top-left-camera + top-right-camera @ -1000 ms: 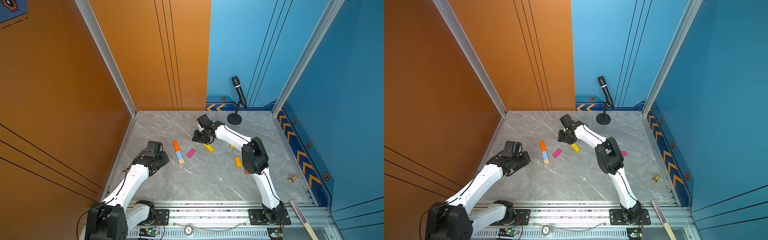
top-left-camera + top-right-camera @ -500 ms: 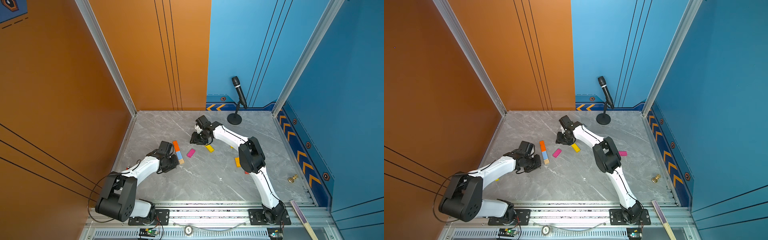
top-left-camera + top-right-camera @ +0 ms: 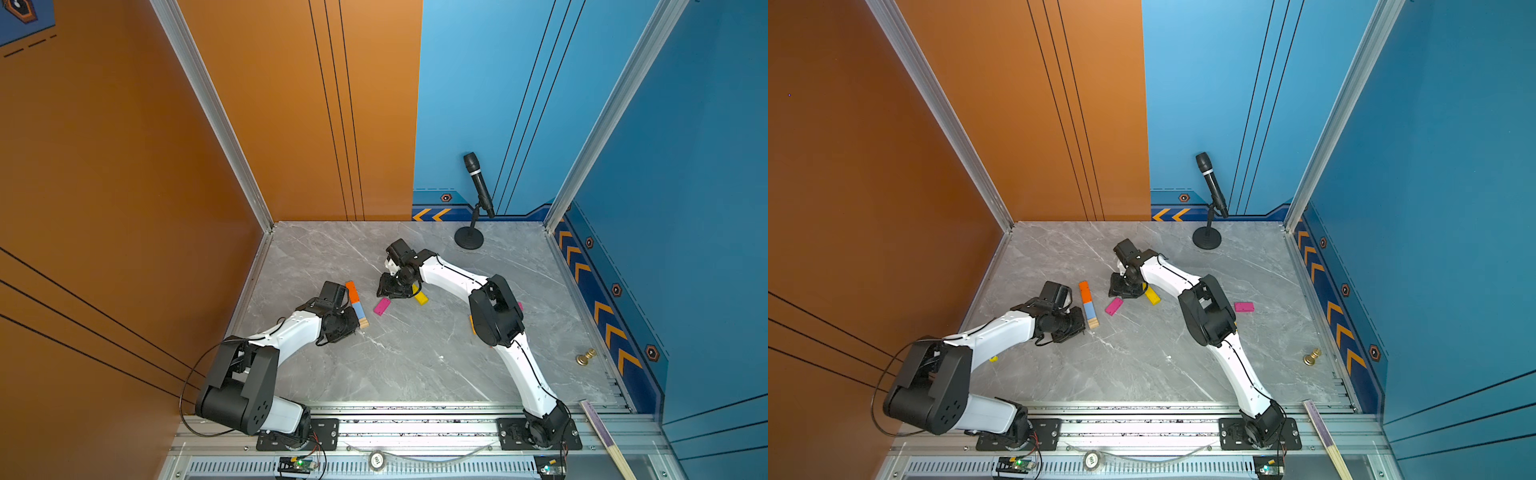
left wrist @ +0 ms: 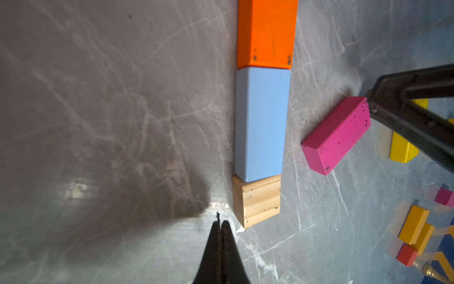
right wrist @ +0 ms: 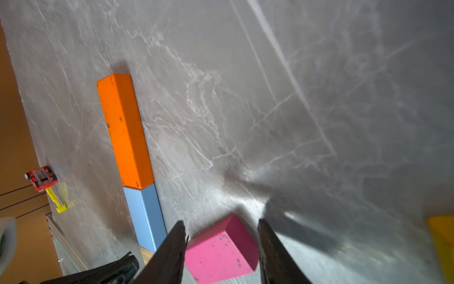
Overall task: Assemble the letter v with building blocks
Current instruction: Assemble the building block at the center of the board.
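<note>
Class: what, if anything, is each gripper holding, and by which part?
The left gripper is shut on nothing. The right gripper straddles one end of the pink block, which lies flat; whether it grips cannot be told.

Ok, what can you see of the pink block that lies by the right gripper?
The pink block is a short rectangular brick, painted magenta with small dark specks, seemingly wood. It lies flat on the grey marbled table, slanted, apart from the light blue block. The right gripper straddles one end, fingers apart; whether they touch it is unclear.
</note>
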You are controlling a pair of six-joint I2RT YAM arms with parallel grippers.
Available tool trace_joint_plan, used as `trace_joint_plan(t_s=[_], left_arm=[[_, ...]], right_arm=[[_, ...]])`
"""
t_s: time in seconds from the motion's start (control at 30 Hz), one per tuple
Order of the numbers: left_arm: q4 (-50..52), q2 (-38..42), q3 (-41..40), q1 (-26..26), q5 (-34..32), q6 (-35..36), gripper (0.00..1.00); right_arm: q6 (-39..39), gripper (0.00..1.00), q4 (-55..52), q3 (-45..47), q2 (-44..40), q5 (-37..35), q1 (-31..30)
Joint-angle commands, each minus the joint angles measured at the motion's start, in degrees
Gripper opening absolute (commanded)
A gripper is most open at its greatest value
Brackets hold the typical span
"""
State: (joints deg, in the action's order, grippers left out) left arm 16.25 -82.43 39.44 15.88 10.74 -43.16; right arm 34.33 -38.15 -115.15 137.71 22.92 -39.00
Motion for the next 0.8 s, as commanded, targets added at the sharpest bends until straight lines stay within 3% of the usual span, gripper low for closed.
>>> trace_joint_plan(t_s=[0.0,0.4,0.77], left_arm=[[-0.08,-0.28,-0.77,0.11,0.24,-0.51,0.0],[0.58,1.44,-1.81,-0.61,-0.46,-0.52,0.0],[0.27,2.1,-2.22,-0.94,-0.79,-0.7,0.0]], right_arm=[[-0.31,0.47,-1.78,1.65,-0.7,0.29,-0.28],[-0.05,0.4,-2.09,4.14,-1.49,-0.58,-0.81],[-0.31,0.39,-2.64,5.55,-2.14,-1.38,-3.45]])
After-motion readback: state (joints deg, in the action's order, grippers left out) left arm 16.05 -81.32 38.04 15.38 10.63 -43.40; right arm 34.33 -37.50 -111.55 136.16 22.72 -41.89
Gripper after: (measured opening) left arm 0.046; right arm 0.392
